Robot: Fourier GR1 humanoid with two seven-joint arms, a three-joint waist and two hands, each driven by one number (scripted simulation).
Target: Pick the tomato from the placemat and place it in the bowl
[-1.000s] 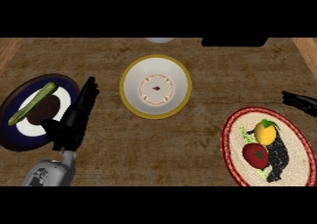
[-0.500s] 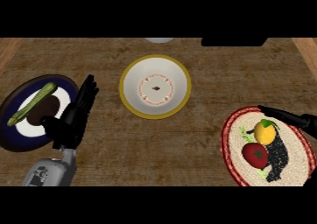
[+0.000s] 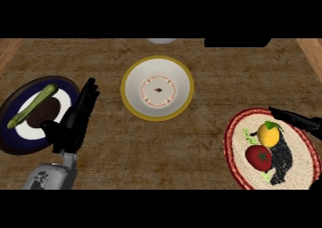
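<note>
While right hand spread above placemat rim, tomato untouched, left hand straight-fingered.

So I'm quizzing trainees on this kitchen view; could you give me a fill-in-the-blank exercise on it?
1. The tomato lies on the ____.
2. The yellow-rimmed bowl stands ____ the dark plate and the tomato.
3. The fruit just above the tomato is a ____.
4. The open hand resting beside the dark plate is the robot's ____ hand.

Missing words: placemat; between; lemon; left
</note>
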